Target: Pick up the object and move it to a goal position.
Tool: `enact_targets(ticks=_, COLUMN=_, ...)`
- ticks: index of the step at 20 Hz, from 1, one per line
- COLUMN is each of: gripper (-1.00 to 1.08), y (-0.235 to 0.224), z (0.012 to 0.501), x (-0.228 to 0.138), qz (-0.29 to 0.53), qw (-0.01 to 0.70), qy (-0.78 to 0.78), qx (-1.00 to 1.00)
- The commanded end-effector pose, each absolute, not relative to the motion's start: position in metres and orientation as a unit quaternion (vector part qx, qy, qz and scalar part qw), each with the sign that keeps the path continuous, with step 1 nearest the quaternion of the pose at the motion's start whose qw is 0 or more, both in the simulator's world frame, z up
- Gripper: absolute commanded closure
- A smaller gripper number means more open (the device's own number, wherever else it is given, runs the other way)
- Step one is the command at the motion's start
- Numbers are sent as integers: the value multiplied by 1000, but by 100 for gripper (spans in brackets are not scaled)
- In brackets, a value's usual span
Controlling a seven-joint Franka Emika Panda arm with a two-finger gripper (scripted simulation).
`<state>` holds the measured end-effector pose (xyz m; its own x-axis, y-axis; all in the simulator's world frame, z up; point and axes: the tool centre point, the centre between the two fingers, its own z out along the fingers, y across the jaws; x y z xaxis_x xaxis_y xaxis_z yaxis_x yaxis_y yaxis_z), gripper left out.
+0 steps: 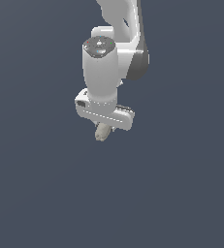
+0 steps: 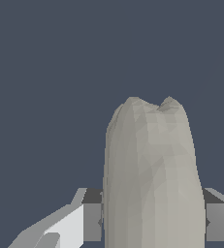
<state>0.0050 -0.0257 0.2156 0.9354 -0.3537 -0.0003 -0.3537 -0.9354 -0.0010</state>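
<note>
In the exterior view, the white, glossy robot arm [image 1: 114, 53] reaches down from the top edge of the frame over the plain dark blue-grey desk [image 1: 36, 193], whose edges and corners lie outside the picture. At its lower end the white gripper [image 1: 103, 130] points downward, and the small pale beige-grey, bumpy, elongated lump [image 1: 102, 131] sticks out just beneath the gripper's body, roughly in the middle of the visible desk surface. Whether the lump touches the desk or hangs above it cannot be told here.

In the wrist view, the lump [image 2: 152, 179] fills the space between the two grey fingers [image 2: 91, 215], one on each flank. The gripper [image 2: 152, 222] is closed to the lump's width, pressing it from both sides. Its notched far end points away from the camera over bare desk [image 2: 45, 72].
</note>
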Motion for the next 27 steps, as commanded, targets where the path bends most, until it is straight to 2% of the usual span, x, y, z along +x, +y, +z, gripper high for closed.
enact_targets(ticks=1, gripper=108, y=-35, z=245, x=-2, qz=0, qw=1, qy=180, qx=-984)
enact_targets(ticks=8, gripper=108, y=-57, z=319, x=-16, qz=0, qw=1, qy=180, qx=-984)
enact_targets(ticks=14, gripper=108, y=-70, z=364, x=-23, qz=0, qw=0, qy=180, qx=-984)
enact_targets(ticks=20, gripper=108, y=-77, z=387, x=-26, qz=0, qw=0, qy=180, qx=-984)
enact_targets(ticks=27, gripper=108, y=-78, z=389, x=-25, qz=0, qw=0, qy=180, qx=-984)
